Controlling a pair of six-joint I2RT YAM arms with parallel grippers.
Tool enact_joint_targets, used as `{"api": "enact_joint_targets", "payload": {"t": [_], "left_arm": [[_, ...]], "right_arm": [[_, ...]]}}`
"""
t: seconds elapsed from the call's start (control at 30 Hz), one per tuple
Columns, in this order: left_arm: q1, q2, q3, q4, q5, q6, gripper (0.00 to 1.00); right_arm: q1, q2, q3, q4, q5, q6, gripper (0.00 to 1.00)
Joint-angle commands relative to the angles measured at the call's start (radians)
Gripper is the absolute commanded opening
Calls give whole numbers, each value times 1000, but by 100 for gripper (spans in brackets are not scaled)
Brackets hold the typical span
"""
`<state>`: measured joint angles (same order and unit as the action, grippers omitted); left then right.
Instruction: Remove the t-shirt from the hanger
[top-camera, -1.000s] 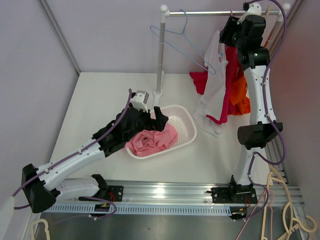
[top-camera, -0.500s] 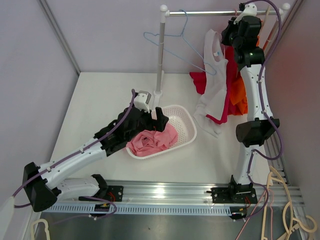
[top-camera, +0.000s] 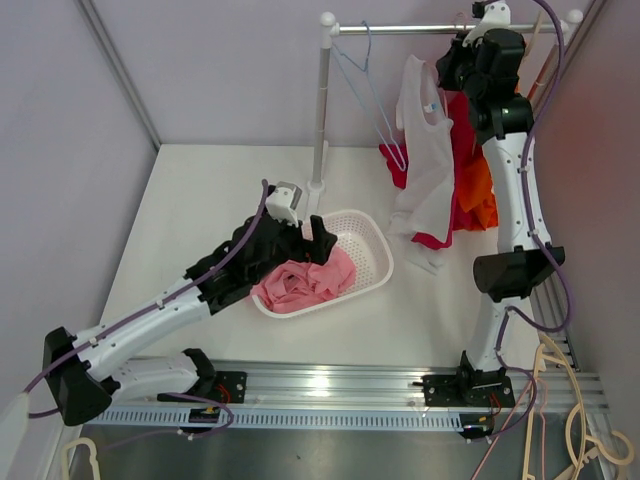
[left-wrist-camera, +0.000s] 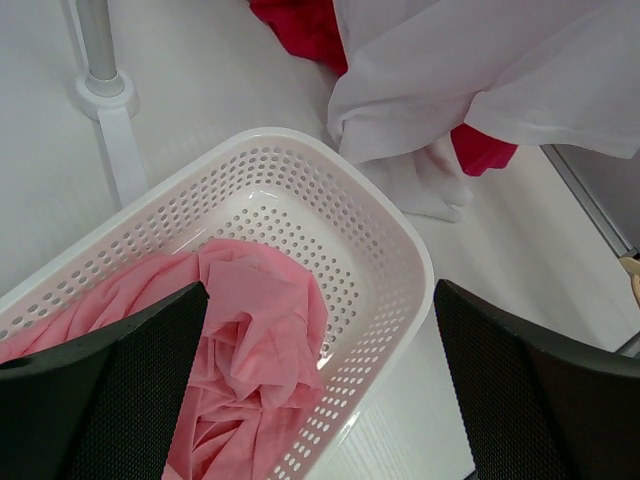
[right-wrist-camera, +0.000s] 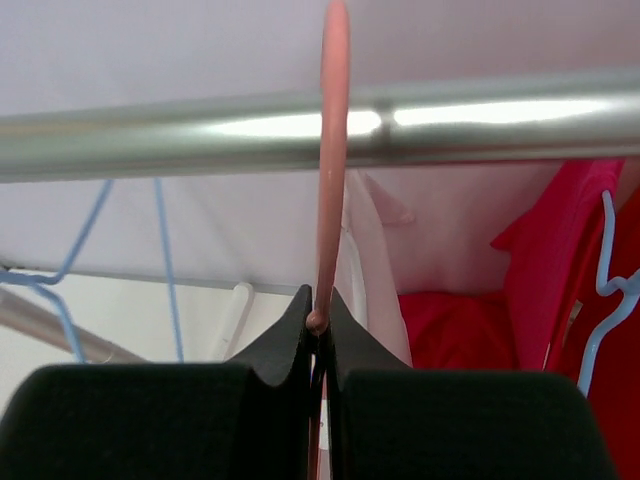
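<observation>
Standing on white table, rack, t-shirt on hanger, basket, pale walls

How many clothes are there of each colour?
Pink garment: 1
White t-shirt: 1
Red garment: 1, as far as the folds show
Orange garment: 1
Total: 4

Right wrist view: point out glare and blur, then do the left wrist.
Right wrist view: a bright glare streak runs along the rail; the pink hanger hook and red clothes look soft. Left wrist view: the basket is sharp.
</observation>
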<state>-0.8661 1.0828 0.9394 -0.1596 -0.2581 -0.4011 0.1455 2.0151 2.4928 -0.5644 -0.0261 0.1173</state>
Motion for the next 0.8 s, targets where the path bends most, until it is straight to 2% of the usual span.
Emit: {"api": "enact_joint_targets", "payload": {"t": [0.0, 0.13, 0.3, 0.4, 0.53, 0.67, 0.77], "left_arm": [[-24, -29, 38, 34, 16, 45, 100], [-56, -40, 42, 60, 11, 102, 99], [-114, -70, 30, 140, 42, 189, 100], [-158, -83, 19, 230, 117, 240, 99], [-279, -87, -20, 354, 169, 335, 99], [-418, -44, -39, 471, 160, 407, 100], [-513, 14, -77, 586, 171, 473, 99]], "right_arm": [[32, -188, -26, 38, -52, -51, 0], [60, -307, -155, 29, 14, -81, 0], [63, -345, -150, -188, 64, 10, 0], [83, -424, -280, -267, 94, 88, 0], [124, -594, -612, -227, 210, 189, 0], [163, -774, -823, -178, 336, 318, 0], [178, -875, -873, -209, 396, 421, 0]]}}
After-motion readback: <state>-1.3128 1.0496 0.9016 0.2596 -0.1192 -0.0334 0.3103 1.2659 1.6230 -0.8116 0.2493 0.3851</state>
